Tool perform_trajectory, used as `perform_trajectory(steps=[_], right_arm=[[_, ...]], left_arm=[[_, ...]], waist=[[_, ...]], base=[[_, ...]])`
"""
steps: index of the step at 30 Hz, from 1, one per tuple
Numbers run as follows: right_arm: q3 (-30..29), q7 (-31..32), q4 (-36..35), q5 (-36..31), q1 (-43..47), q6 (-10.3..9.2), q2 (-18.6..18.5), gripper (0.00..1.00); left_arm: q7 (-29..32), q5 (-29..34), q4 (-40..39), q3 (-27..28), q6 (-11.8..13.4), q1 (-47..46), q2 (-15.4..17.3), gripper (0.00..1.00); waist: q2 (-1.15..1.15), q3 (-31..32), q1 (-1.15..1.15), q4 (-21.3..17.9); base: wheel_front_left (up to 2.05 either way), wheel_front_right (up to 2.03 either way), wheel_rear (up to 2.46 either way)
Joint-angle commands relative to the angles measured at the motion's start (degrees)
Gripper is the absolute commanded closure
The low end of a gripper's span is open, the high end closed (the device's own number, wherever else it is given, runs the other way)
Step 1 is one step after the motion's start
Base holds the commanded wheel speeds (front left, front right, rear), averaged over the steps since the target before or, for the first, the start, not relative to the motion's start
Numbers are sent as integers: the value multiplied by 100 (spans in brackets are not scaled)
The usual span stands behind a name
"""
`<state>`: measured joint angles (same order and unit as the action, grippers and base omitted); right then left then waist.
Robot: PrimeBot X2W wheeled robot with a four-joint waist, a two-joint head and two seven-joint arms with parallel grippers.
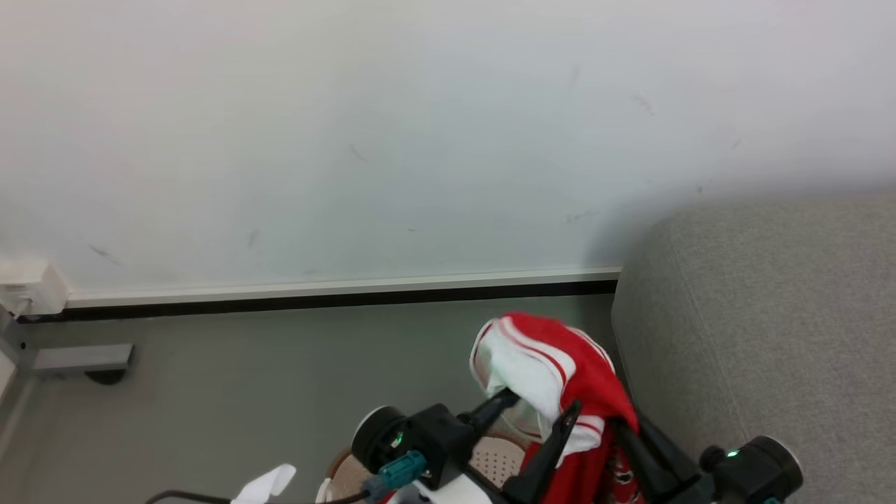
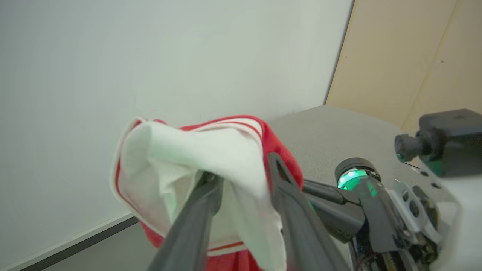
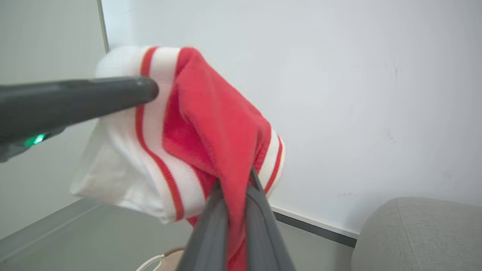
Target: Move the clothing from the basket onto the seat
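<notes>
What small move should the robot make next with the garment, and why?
Probably swing both arms toward the robot's right, over the seat. The right gripper pinches the clothing, which also drapes over the spread fingers of the left gripper, and it hangs above the basket, beside the seat, not over it.

- Only a sliver of the basket [image 1: 494, 459] shows behind the left gripper [image 2: 241, 167]; the bottom edge cuts the rest.
- The clothing [image 1: 560, 364] shows behind the left fingertips, and its lower part is cut off.
- The right gripper [image 3: 233, 182] has its tips buried in red fabric.
- The seat [image 1: 770, 336] beside it runs off the edge.
</notes>
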<state>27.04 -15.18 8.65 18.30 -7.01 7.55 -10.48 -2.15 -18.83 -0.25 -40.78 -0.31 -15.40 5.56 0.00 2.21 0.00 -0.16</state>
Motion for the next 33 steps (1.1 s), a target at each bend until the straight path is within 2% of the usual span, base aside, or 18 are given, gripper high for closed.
perform_trajectory(steps=[1,8,17,27,33], right_arm=[[-79,4,-68,108,38,-12,-36,100],[-734,3,-291,230,158,-12,-246,100],[-1476,3,-657,205,337,-12,-475,100],[-1770,3,-926,234,487,-12,-591,100],[-1829,3,-974,267,527,-12,-620,100]], left_arm=[[-86,36,85,30,24,52,53,0],[-457,27,659,30,-24,120,119,0],[-800,35,1126,-94,-43,7,-12,0],[-986,18,1439,-214,-57,-94,-89,0],[-1037,-9,1552,-268,-50,-183,-120,0]], waist=[[0,-14,0,-38],[0,-91,0,-359],[0,-261,0,-1076],[0,-367,0,-1900],[0,-411,0,-2137]], base=[[0,0,0],[0,0,0],[0,0,0],[0,0,0],[0,0,0]])
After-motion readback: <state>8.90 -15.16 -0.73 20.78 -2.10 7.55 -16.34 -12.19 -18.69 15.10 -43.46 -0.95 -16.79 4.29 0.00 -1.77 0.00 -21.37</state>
